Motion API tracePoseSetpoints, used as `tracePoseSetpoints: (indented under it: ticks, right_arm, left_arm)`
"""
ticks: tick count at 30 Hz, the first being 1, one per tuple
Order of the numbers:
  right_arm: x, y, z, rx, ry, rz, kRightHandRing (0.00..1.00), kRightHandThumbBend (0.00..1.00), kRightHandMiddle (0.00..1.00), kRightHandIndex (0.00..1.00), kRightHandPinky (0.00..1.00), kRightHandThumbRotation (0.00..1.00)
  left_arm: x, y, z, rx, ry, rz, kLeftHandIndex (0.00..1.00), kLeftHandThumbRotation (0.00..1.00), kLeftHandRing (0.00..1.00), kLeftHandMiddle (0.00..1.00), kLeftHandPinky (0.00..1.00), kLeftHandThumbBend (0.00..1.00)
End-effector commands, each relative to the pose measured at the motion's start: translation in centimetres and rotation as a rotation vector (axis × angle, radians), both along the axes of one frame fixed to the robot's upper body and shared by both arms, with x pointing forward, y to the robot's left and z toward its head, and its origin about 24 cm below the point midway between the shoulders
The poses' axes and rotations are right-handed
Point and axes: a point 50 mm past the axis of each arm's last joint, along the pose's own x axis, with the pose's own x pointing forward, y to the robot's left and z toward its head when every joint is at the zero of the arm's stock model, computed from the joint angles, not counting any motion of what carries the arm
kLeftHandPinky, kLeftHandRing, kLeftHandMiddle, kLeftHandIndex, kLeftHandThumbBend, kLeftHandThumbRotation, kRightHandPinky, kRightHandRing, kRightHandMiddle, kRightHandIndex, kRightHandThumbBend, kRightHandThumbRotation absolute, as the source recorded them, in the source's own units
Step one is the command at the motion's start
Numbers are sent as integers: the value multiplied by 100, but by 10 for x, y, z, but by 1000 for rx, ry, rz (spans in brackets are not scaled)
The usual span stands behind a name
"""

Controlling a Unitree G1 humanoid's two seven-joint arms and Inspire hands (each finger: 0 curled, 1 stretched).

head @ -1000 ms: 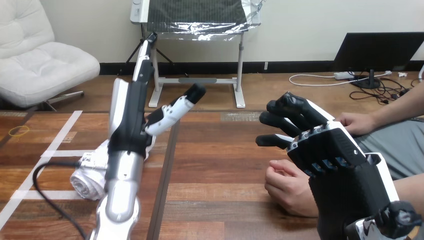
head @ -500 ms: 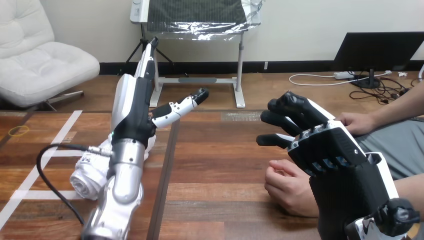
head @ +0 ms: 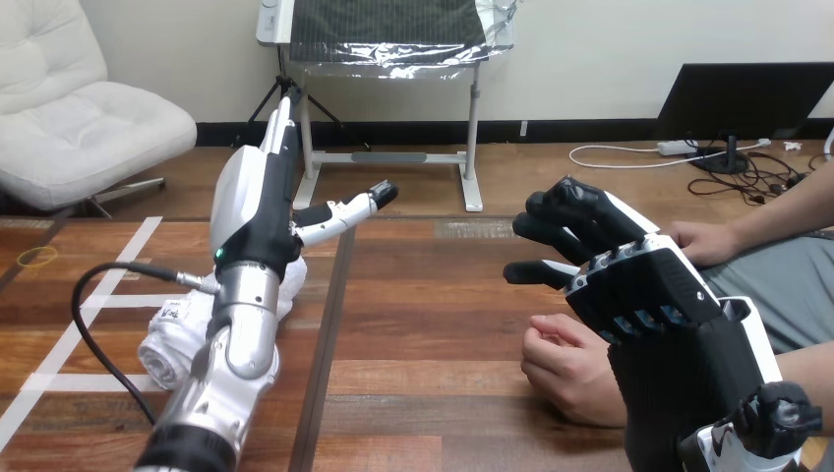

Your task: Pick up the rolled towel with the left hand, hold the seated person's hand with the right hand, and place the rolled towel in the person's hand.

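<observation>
The rolled white towel (head: 169, 342) lies on the table at the left, partly hidden behind my left forearm. My left hand (head: 258, 211) stands above and just beyond it, open, its fingers straight and pointing away, its thumb (head: 346, 207) stuck out to the right. It holds nothing. My right hand (head: 644, 295) hovers at the right, open, with loosely bent fingers (head: 556, 228) that grip nothing. The person's hand (head: 565, 369) rests on the table, loosely closed, just below and left of my right hand; I cannot tell whether the two touch.
The person's other hand (head: 703, 242) rests at the far right, by their lap. White tape lines (head: 103, 300) mark the table's left part, and a yellow rubber band (head: 39, 258) lies near the left edge. A dark seam (head: 329, 324) runs down the table's middle.
My left forearm has swung to the left and leaned lower, and its thumb has dropped a little. The towel, my right hand and the person's hands have stayed in place.
</observation>
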Motion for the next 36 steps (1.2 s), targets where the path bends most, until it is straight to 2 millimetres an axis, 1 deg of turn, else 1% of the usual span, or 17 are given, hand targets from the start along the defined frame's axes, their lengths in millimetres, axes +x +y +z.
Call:
tracePoseSetpoints:
  ticks: [1,15,24,29,33,36]
  right_arm:
    - [9,0,9,-10,-70,-3,83,87,84,83,70,100]
    - [8,-1,10,-10,-69,-9,82,87,84,82,70,100]
    - [8,-1,10,-19,-71,-18,82,87,83,82,69,100]
    - [8,-1,10,-20,-70,-17,81,87,83,82,68,100]
    - [8,-1,9,-18,-71,-16,81,87,83,82,68,100]
    - [8,-1,9,-15,-74,-14,81,87,83,82,68,100]
  left_arm:
    - [25,0,37,67,-77,12,100,49,95,100,77,92]
    - [34,7,38,118,-22,55,100,47,97,100,77,92]
    - [37,11,36,160,20,86,99,44,97,100,78,95]
    - [38,13,35,172,46,103,99,39,97,99,81,96]
    - [39,16,33,204,73,125,98,38,97,99,83,97]
    - [40,18,32,216,86,138,98,37,98,99,88,98]
